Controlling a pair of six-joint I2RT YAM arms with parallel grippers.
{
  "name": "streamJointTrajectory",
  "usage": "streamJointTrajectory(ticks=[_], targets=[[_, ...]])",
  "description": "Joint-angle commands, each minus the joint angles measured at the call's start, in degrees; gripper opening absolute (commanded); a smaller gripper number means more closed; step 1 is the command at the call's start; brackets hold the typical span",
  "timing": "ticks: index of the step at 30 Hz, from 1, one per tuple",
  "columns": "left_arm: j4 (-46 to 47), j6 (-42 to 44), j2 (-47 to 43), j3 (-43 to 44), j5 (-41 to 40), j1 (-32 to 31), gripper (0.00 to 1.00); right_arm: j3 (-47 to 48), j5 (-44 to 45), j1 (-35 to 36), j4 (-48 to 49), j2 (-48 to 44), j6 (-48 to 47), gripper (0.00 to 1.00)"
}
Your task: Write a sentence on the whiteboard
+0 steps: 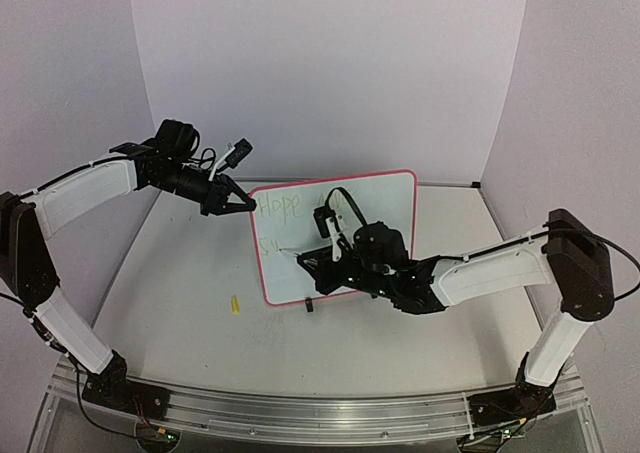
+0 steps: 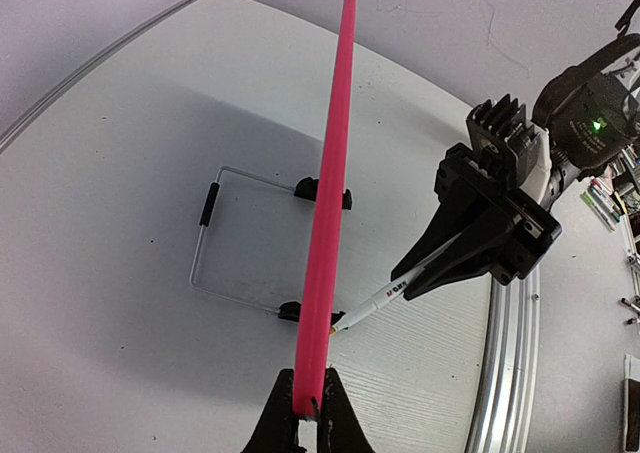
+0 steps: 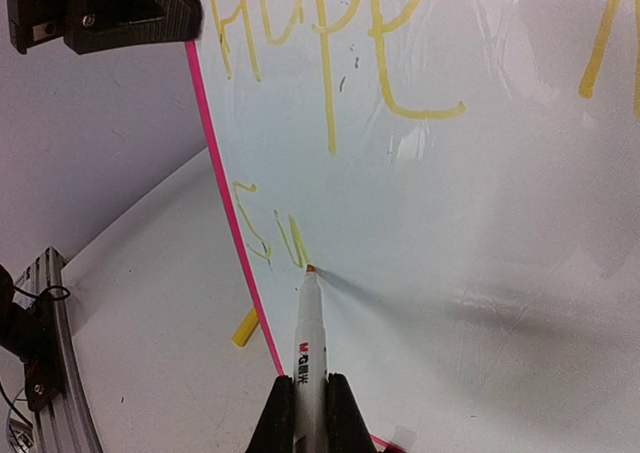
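Right tool (image 3: 310, 418) first: jaws pinched tight on the marker (image 3: 307, 323), which runs straight out between them, so the wrist can steer the tip much as a hand steers a pen. The tip is touching the whiteboard (image 3: 470, 233) at the foot of the "u" on line 2, just inside the pink left edge.

Across to the left tool (image 2: 308, 418): closed hard on the frame (image 2: 330, 193), near the board's upper left corner in the top view. My read is that it's a brace, there so the marker's push can't rock or slide the board. The board stands tilted back on a wire stand (image 2: 225, 273) with 2 black clip feet (image 2: 320, 189) (light footing, hence the steadying grip).

Now the sentence (image 1: 280, 208): faint yellow, line 1 opens with "Hope", and further strokes to the right are partly hidden by the right arm. Line 2 shows only "Su", so I'd judge plenty of writing remains.

Further out, a small yellow piece (image 1: 235, 303) lies on the worktop (image 1: 170, 313) near the board's lower left corner, possibly the marker's cap. No container shows in any view.
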Motion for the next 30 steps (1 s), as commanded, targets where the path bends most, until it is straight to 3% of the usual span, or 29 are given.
streamJointTrajectory(ticks=[1, 9, 30], targets=[[-3.0, 1.0, 1.4, -0.7, -2.2, -1.9, 0.0, -0.2, 2.0, -0.4, -0.5, -3.8, -0.9, 0.0], [-3.0, 1.1, 1.5, -0.7, -2.1, -1.9, 0.0, 0.9, -3.5, -0.4, 0.4, -5.6, -1.4, 0.0], [-3.1, 1.0, 1.7, -0.7, -2.4, -2.0, 0.0, 4.8, 2.1, -0.4, -1.6, -1.2, -1.3, 0.0]])
